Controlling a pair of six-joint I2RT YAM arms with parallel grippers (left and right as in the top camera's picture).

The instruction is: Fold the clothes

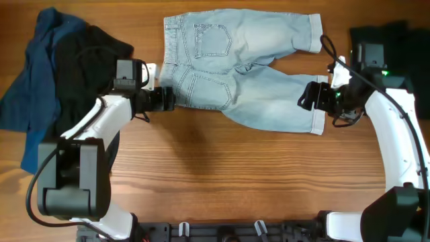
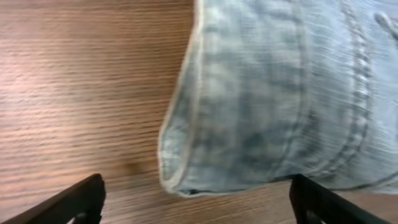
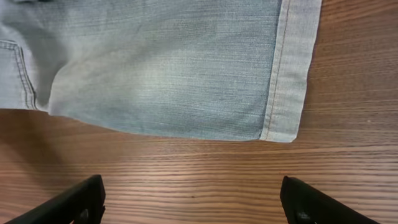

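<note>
Pale-blue denim shorts [image 1: 242, 67] lie flat on the table, back pockets up, waistband to the left, cuffed legs to the right. My left gripper [image 1: 168, 99] is open at the waistband's lower corner [image 2: 180, 177], which lies just ahead of the fingers. My right gripper [image 1: 310, 95] is open at the lower leg's cuffed hem [image 3: 289, 74], with bare wood between the fingers. A black garment [image 1: 80, 60] lies on a royal-blue one [image 1: 33, 87] at the far left. A dark folded garment [image 1: 379, 37] sits at the far right.
The wooden table [image 1: 222, 175] spreads in front of the shorts. The right arm's cable [image 1: 336, 57] loops over the upper leg's cuff.
</note>
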